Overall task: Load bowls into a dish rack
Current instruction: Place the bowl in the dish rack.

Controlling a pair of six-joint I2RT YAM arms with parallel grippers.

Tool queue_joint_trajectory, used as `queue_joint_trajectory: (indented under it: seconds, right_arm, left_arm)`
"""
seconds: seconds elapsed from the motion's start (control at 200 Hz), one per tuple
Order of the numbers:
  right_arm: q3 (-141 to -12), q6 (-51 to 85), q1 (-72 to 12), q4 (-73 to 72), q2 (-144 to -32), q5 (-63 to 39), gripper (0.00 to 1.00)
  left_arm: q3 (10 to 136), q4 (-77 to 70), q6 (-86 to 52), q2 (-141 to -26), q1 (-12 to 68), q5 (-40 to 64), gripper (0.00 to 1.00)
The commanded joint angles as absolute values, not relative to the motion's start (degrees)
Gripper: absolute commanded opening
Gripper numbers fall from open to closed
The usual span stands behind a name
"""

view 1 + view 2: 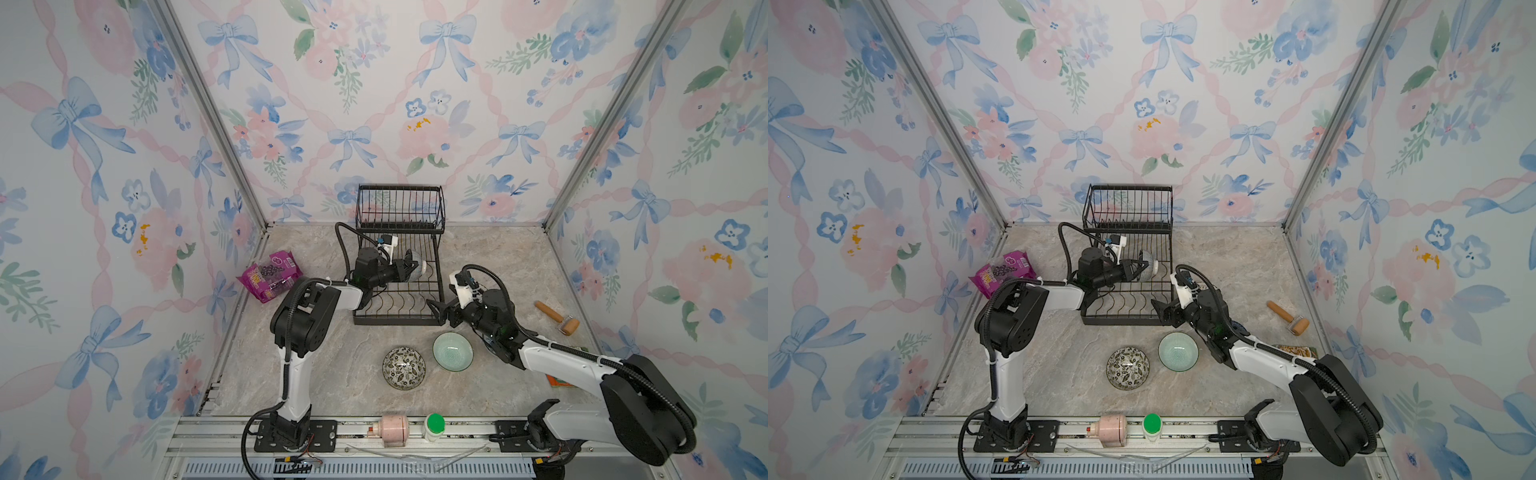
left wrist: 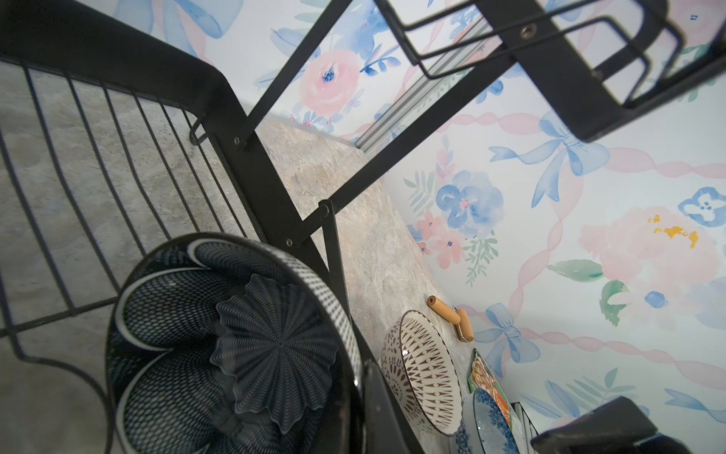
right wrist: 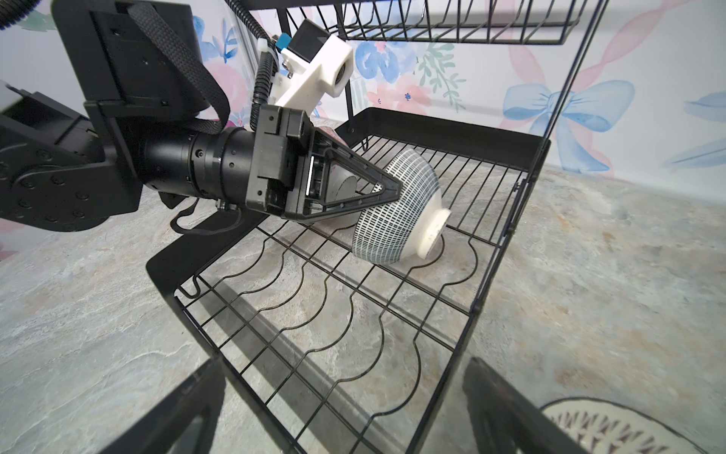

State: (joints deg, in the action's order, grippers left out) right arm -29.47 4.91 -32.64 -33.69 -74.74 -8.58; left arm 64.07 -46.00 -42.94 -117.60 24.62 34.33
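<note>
Top views both show the dish rack (image 1: 390, 321) standing at the back of the table (image 1: 332, 374), its railed basket tier raised behind the larger slotted tier. The left gripper (image 1: 409, 266) reaches in over the slotted tier from the left, its jaws pinched tight on the rim of the dark blue petal bowl (image 3: 400, 212). That bowl is on its side, foot pointing away from the gripper, its low edge down at the wires right of the tier's middle, about halfway back. I cannot tell whether it rests on them. The wavy dividers between it and the front rim lie open.

The right gripper (image 1: 436, 312) hangs at the rack's near right corner, jaws spread wide and holding nothing.

On the table in front of the rack, the mint green bowl (image 1: 453, 351) and the black-and-cream floral bowl (image 1: 404, 368) sit upright, near each other but apart. The left wrist view shows a lattice bowl (image 2: 424, 373) and a blue floral bowl (image 2: 487, 424) right of the rack, with a wooden roller (image 1: 557, 318) beyond.
</note>
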Motion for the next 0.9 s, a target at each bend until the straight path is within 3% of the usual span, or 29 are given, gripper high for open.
queue_joint_trajectory:
  seconds: [0.0, 0.155, 0.3, 0.385, 0.505, 0.625, 0.695, 0.895]
  right_arm:
    - [-29.6, 4.0, -33.7, -35.0, -74.5, -9.4, 0.96]
    - [-29.6, 3.9, -33.7, -35.2, -74.8, -9.3, 0.96]
    - [-29.7, 3.6, -33.8, -35.2, -74.9, -9.3, 0.96]
    - [-29.7, 3.7, -33.9, -35.1, -75.1, -9.3, 0.96]
    - [-29.7, 3.5, -34.0, -35.0, -74.8, -9.3, 0.96]
    - [-29.6, 3.5, -34.0, -35.2, -74.4, -9.4, 0.96]
    - [-29.6, 3.5, -34.1, -35.1, -74.4, -9.4, 0.96]
    - [-29.6, 3.3, -34.2, -35.2, -74.6, -9.6, 0.96]
  left_arm:
    - [64.0, -48.8, -43.8, -117.6, 24.2, 35.2, 0.04]
    - [63.5, -48.5, -43.2, -116.9, 24.2, 34.9, 0.09]
    - [64.1, -48.5, -43.3, -117.2, 24.2, 36.2, 0.04]
    - [64.5, -48.5, -43.6, -117.3, 24.3, 36.5, 0.1]
    - [64.5, -48.5, -43.6, -117.1, 24.3, 36.3, 0.12]
    - [64.7, -48.5, -43.8, -117.1, 24.3, 36.6, 0.1]
    - [64.8, -48.9, -44.2, -117.2, 24.3, 36.7, 0.0]
    - [64.2, -56.2, -49.2, -118.2, 24.3, 38.7, 0.0]
